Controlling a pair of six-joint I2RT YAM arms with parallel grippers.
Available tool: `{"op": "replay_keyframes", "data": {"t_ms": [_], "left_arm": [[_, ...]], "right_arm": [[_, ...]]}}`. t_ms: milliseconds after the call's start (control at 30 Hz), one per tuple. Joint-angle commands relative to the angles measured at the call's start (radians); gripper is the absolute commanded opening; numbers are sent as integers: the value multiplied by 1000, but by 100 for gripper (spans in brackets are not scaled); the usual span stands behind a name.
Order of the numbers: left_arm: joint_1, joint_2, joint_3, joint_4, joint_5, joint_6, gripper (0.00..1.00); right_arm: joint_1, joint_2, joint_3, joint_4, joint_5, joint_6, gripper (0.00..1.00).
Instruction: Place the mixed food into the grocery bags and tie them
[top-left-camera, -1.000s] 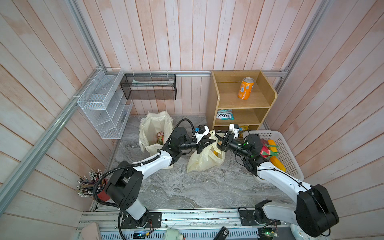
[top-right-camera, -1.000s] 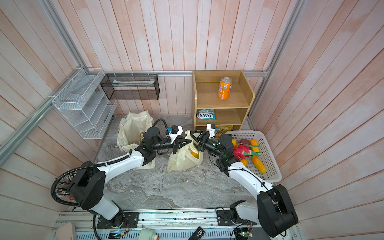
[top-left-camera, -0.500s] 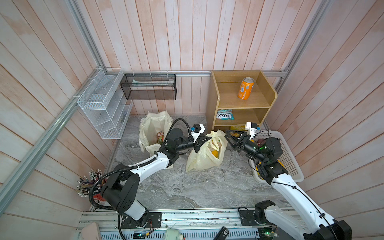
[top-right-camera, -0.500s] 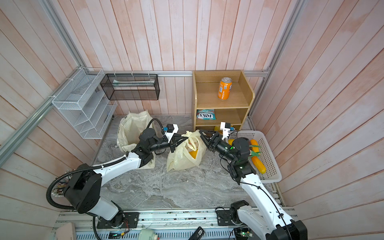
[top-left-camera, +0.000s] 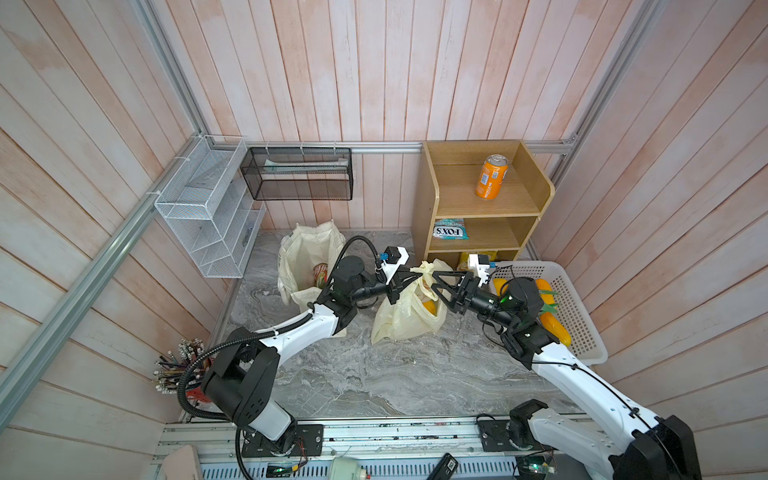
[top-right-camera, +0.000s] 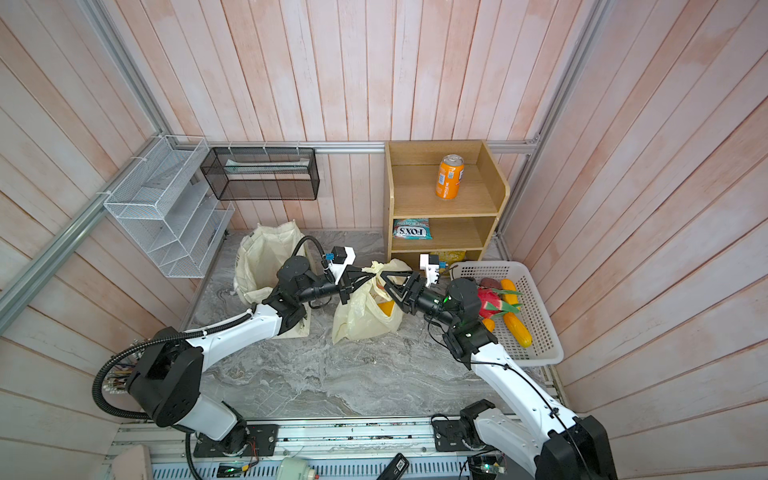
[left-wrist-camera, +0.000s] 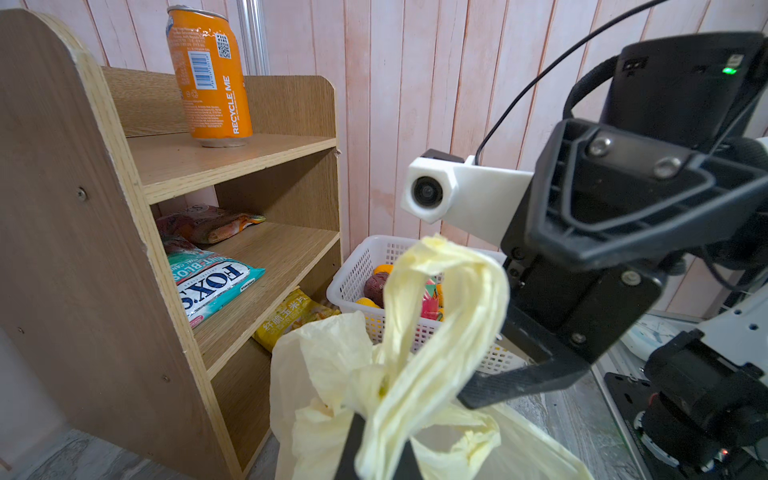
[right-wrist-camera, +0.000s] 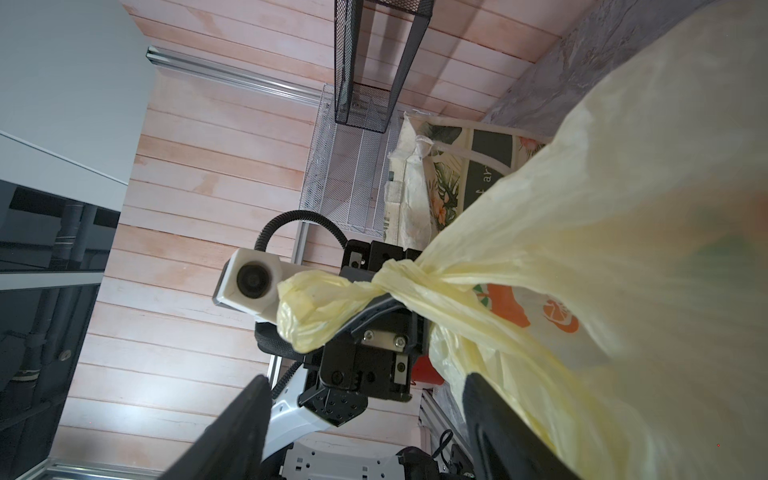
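We see bare worktop (top-left-camera: 374, 374) open in front of the plastic bag (top-left-camera: 399, 324); behind it the wooden shelf (top-left-camera: 422, 216) blocks passage, with the canvas tote (top-left-camera: 299, 253) on its left and the white basket (top-left-camera: 582, 332) on its right.

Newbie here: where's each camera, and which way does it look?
Top views: paired overhead, looking down at the table, left gripper, right gripper.
Left wrist: on the left arm, faces shelf, basket, right gripper; own jaws pinch plastic bag.
Right wrist: on the right arm, faces left gripper, tote; own open jaws show.
Shared: both wrist views show the plastic bag.
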Motion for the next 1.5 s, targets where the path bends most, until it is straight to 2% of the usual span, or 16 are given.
{"op": "replay_keyframes", "data": {"t_ms": [0, 600, 633, 767, 1167, 1467], "left_arm": [[-3, 0, 17, 6, 18, 7, 0], [-12, 2, 16, -13, 81, 33, 0], [-13, 1, 16, -16, 81, 37, 0], [-13, 4, 19, -24, 75, 45, 0], [-12, 7, 17, -7, 12, 49, 0], [-12, -3, 26, -10, 16, 51, 0]], "right_arm": [[8, 24, 10, 76, 12, 18, 74], [5, 126, 32, 165, 40, 27, 74], [5, 129, 32, 173, 36, 64, 74], [6, 132, 34, 186, 30, 73, 74], [-5, -21, -29, 45, 59, 44, 73], [-19, -122, -72, -150, 101, -82, 71]]}}
